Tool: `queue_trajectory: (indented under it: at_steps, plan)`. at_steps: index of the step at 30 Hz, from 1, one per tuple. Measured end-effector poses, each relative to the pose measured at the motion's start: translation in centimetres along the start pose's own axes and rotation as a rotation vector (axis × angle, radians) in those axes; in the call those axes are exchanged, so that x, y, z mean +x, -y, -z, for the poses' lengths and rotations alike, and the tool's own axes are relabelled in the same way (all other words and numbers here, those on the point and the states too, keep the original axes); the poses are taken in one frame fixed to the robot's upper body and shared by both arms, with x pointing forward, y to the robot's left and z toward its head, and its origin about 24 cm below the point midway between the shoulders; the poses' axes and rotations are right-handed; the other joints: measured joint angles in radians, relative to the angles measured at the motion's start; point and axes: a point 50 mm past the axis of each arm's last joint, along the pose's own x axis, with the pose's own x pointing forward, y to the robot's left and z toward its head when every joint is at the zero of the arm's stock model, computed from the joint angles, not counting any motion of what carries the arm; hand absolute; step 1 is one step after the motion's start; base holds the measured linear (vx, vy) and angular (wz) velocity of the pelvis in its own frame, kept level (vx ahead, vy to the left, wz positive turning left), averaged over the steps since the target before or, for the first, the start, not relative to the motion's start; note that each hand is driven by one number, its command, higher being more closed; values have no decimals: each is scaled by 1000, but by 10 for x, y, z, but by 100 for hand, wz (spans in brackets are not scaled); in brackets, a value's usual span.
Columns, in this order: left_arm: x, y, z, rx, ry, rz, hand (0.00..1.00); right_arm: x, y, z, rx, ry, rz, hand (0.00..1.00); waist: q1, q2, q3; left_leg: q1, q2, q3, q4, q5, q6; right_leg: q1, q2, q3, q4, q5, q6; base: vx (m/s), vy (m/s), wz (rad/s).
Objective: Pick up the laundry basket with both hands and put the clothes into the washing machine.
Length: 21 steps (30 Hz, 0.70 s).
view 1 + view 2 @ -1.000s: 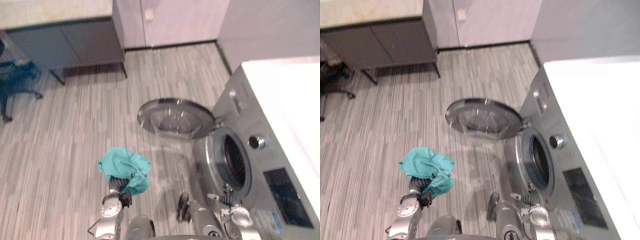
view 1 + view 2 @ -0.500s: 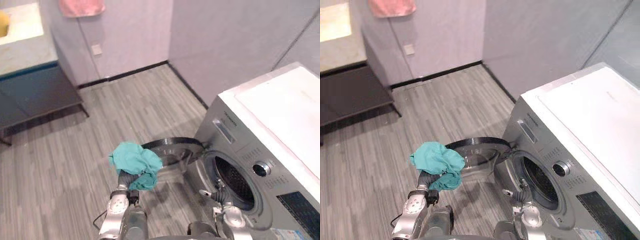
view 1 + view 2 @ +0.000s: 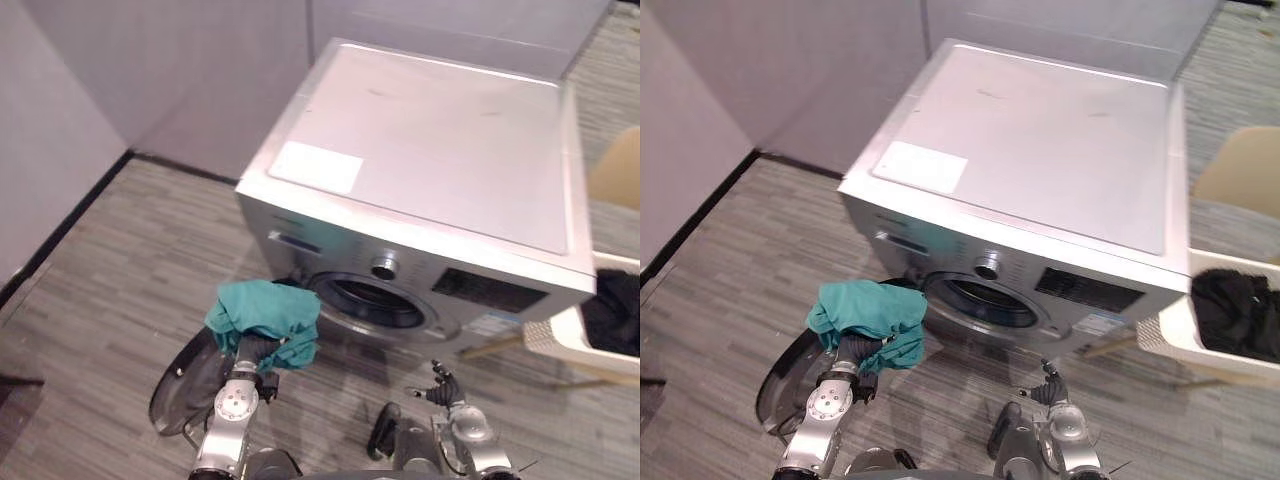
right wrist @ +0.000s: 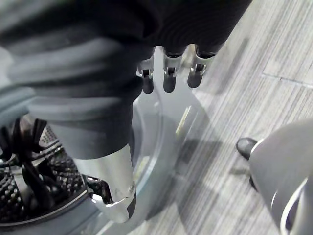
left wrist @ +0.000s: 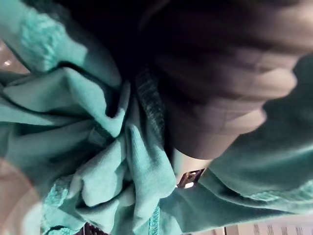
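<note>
The right hand [image 3: 441, 388] hangs low in front of the washing machine [image 3: 430, 160], just below and to the right of its round opening [image 3: 372, 300]. In its wrist view the fingers [image 4: 168, 73] hang in a loose, nearly straight row with the thumb apart from them. The hand holds nothing, and the perforated drum [image 4: 29, 181] shows just past it.

The left hand [image 3: 255, 352] is raised on an upright forearm in front of the machine's lower left corner. A bunched teal cloth [image 3: 264, 312] lies over it like a cap, and only the dark ribbed wrist cover shows beneath the folds. The hand grips the cloth. The cloth is level with the opening, just to its left and outside the drum.

The machine's door [image 3: 185, 385] is swung open low to the left of the machine, below the cloth and over the striped grey floor [image 3: 100, 300].

The laundry basket [image 3: 560, 335], pale and woven, stands to the right of the machine, close by its front corner and well apart from both hands. Dark clothes [image 3: 615, 310] lie inside it.

A plain wall [image 3: 150, 60] runs behind and to the left of the machine.
</note>
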Motion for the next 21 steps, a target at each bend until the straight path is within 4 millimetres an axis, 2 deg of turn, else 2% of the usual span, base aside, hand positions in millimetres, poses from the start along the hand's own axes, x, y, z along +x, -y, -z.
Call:
queue_trajectory:
  at_steps: [1,2,3,4,5,6,7,8,9,10,13,14,16,19,21]
  plan:
    - [0,1,1,-3,-2,1,100,1,3,-1,-12,4,6,0,0,8,3,-18,21,-36,65,7,11,2,14,18,8,-10,-5,56,-118,-95]
    - [0,2,3,-4,-12,3,100,4,8,-6,-22,12,17,0,0,5,18,-85,39,-139,193,16,45,7,27,62,20,-25,-21,40,-28,-74]
    - [1,3,5,-3,-20,7,100,5,8,-7,-22,12,18,0,0,3,22,-115,19,-202,230,-10,33,7,30,78,24,-30,-29,67,-5,-83]
    - [5,3,7,0,-32,9,100,7,13,-8,-27,7,40,0,1,-3,34,-165,-43,-318,244,-72,5,7,30,113,29,-37,-38,46,12,-76]
    - [8,2,7,4,-33,-1,100,8,16,-6,-28,-3,54,0,3,-10,52,-205,-103,-399,216,-100,-14,6,30,138,37,-40,-37,51,14,-71]
    - [8,0,6,8,-29,-10,100,10,16,-8,-27,-1,61,0,3,-14,59,-220,-128,-430,184,-103,-18,-1,30,151,47,-42,-35,3,86,-70]
    - [10,-3,4,17,-20,-29,100,10,22,-7,-35,-7,83,0,8,-12,68,-240,-168,-465,81,-92,-31,-41,34,172,84,-49,-23,-15,126,-68]
    - [12,-4,1,18,-11,-42,100,11,26,-11,-41,4,94,0,14,10,80,-250,-171,-475,3,-75,-44,-74,49,189,130,-67,-11,-21,212,-95]
    - [17,-12,-4,43,9,-64,100,14,22,-19,-28,22,91,0,19,-16,114,-267,-170,-446,46,-84,-13,-123,35,226,202,-89,8,-26,170,-68]
    - [21,-15,-9,54,27,-73,100,16,19,-26,-19,44,87,0,14,-33,139,-301,-179,-437,71,-86,-4,-163,19,238,235,-88,11,-27,146,-44]
    - [32,-22,-26,66,85,-107,100,20,23,-42,-4,87,125,0,19,-52,185,-403,-180,-405,158,-112,27,-286,6,280,309,-84,23,-78,121,-28]
    - [36,-22,-34,61,113,-124,100,21,24,-58,13,139,140,0,18,-51,216,-431,-178,-393,196,-128,37,-322,2,297,343,-87,31,-64,88,-20]
    - [40,-21,-46,47,155,-140,100,20,26,-80,60,221,161,0,16,-48,238,-478,-173,-389,250,-149,47,-374,-16,303,396,-97,38,-77,82,-12]
    - [51,-17,-72,1,233,-163,100,18,28,-114,91,340,196,0,19,-47,251,-603,-161,-396,353,-180,54,-501,-30,307,498,-125,31,-110,23,-2]
    - [60,-12,-97,-34,308,-181,100,12,27,-150,134,465,204,0,25,-49,278,-721,-133,-401,458,-208,53,-625,-28,321,600,-147,17,-119,-34,-11]
